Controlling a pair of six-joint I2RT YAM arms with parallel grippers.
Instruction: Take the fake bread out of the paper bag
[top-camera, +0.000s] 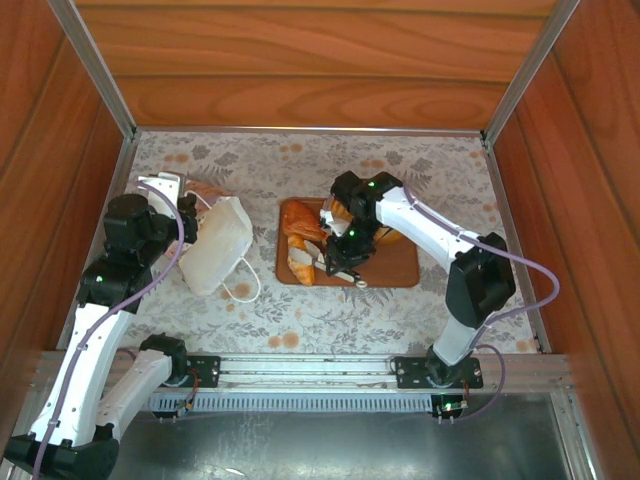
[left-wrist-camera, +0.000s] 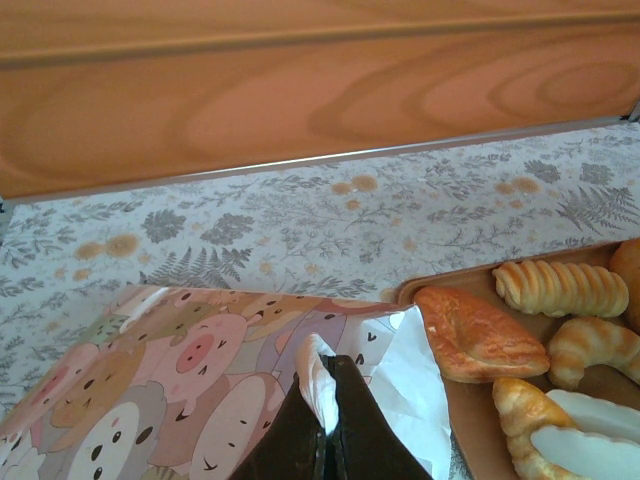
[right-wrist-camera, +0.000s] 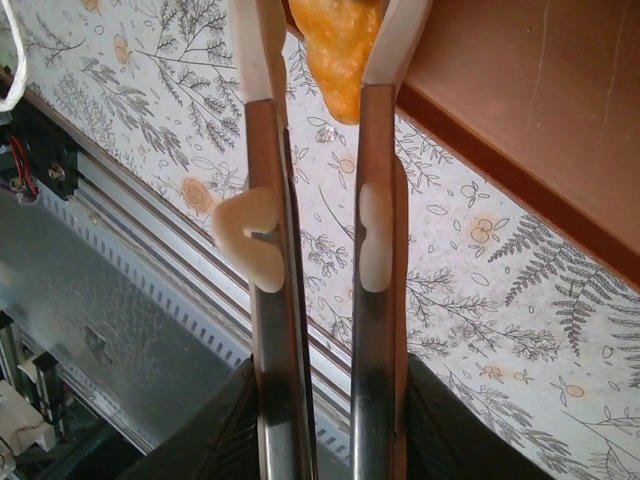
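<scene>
The paper bag (top-camera: 220, 245) lies on its side left of the tray, its cord handle (top-camera: 243, 291) trailing toward the near edge. In the left wrist view its side (left-wrist-camera: 190, 370) carries cartoon animal faces. My left gripper (left-wrist-camera: 328, 405) is shut on a fold of the bag's white paper near its mouth; from above this gripper (top-camera: 192, 216) sits at the bag's far-left corner. Several pieces of fake bread lie on the brown tray (top-camera: 395, 268): a flat pastry (left-wrist-camera: 480, 333), a ridged roll (left-wrist-camera: 560, 287), croissants (left-wrist-camera: 595, 345). My right gripper (right-wrist-camera: 325, 40) is partly open around a golden pastry (right-wrist-camera: 340, 55) over the tray's near-left part (top-camera: 338, 258).
The floral-patterned table surface (top-camera: 300, 320) runs to wooden walls at the back and both sides. A metal rail (top-camera: 300, 370) with the arm bases lines the near edge. Bare cloth lies behind the tray and along the front.
</scene>
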